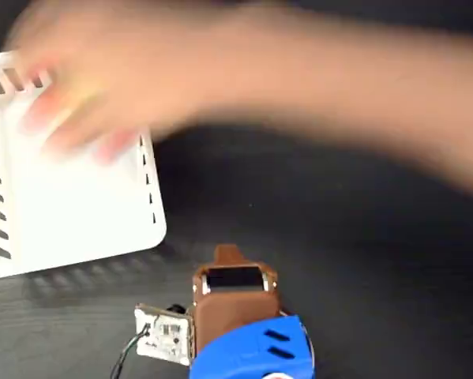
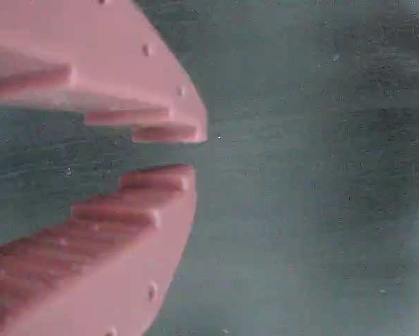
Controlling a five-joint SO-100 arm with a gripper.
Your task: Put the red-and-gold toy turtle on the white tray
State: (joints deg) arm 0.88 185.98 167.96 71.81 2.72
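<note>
The red-and-gold toy turtle cannot be made out; a person's blurred hand (image 1: pixel 86 95) covers the white tray (image 1: pixel 70 213) at the upper left of the fixed view. In the wrist view the claw (image 2: pixel 195 152) holds nothing, tips slightly apart over bare dark table (image 2: pixel 307 210). The placing looks not yet begun.
</note>
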